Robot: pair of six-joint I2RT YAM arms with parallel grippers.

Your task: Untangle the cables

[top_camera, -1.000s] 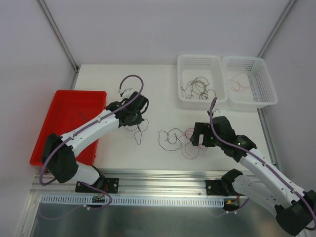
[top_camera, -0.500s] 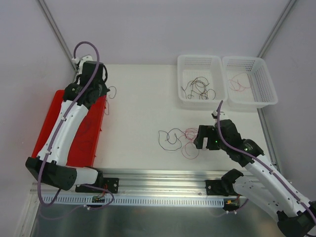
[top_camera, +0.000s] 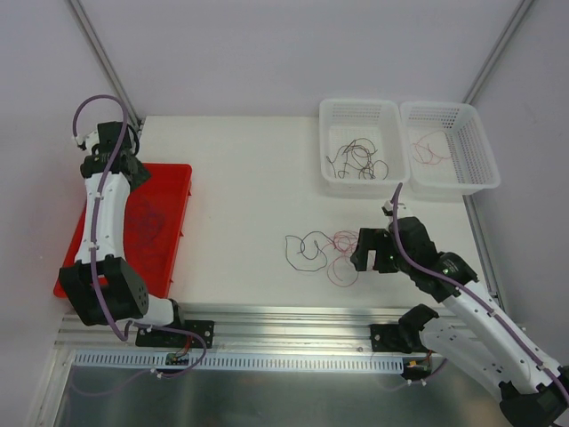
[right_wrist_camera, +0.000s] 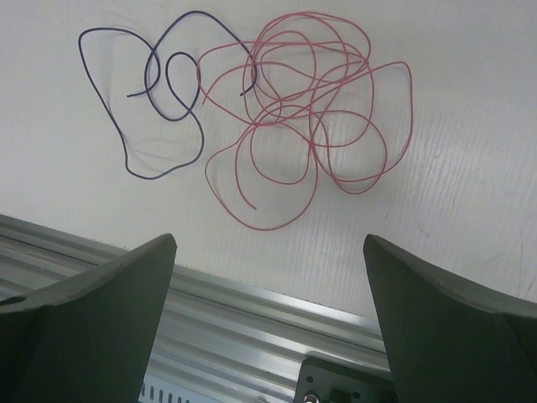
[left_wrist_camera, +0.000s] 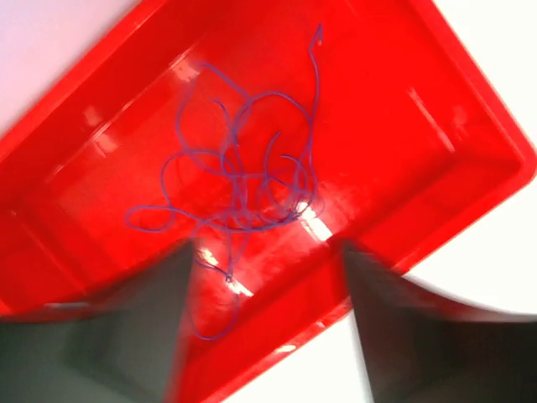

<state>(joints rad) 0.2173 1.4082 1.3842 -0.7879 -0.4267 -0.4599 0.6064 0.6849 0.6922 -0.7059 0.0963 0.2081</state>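
left fingers (left_wrist_camera: 101, 336) | swung from mid-table to over red tray (left_wrist_camera: 403, 168)

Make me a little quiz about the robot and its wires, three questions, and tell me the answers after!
1. True or false: the purple wires lie inside the red tray.
2. Pick one: the thin wires in the right white basket are A pink-red, B green, C yellow.
3. Fill the gap: below the right gripper, on the table, a pink-red bunch overlaps one ___ wire.
Key: 1 true; 2 A; 3 purple.
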